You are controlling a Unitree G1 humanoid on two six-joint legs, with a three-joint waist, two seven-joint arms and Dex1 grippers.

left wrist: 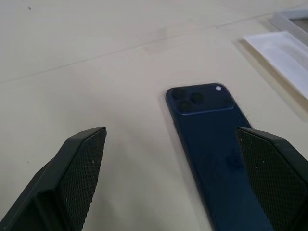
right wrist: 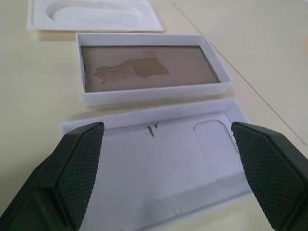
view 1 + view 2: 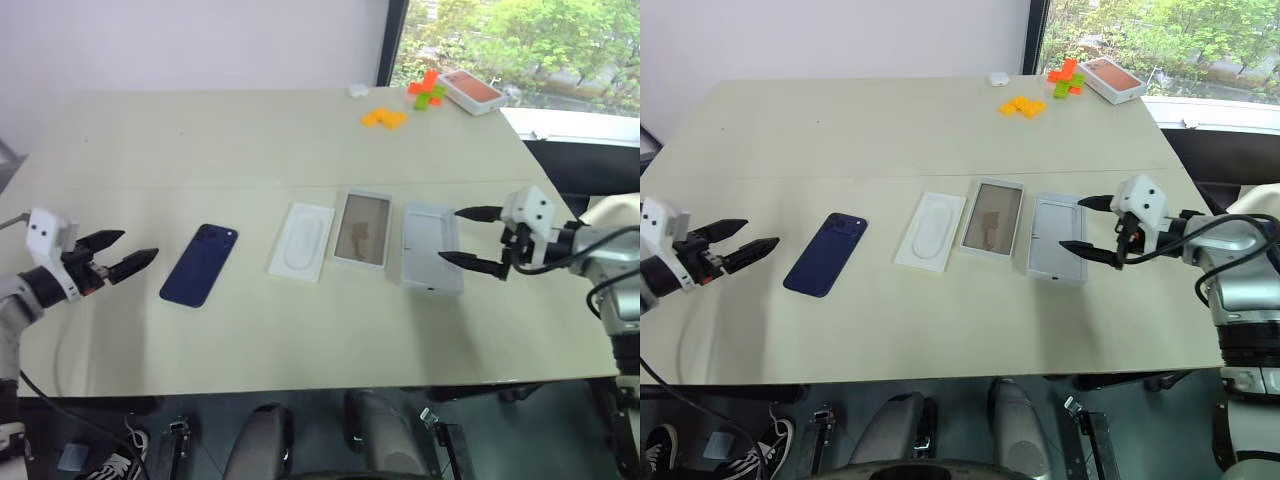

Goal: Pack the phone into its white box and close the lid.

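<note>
While both grippers stand wide and hold nothing, the phone (image 3: 199, 264) lies flat on the table (image 3: 250, 140) just ahead of the left gripper (image 3: 117, 253), camera bump at its far end. The right gripper (image 3: 466, 237) hovers at the lid (image 3: 431, 260), which lies inner side up. Just beyond the lid sits the white box (image 3: 362, 229), then the flat insert (image 3: 302, 241). Far off rest orange blocks (image 3: 384, 118) and an orange-topped box (image 3: 472, 90).
</note>
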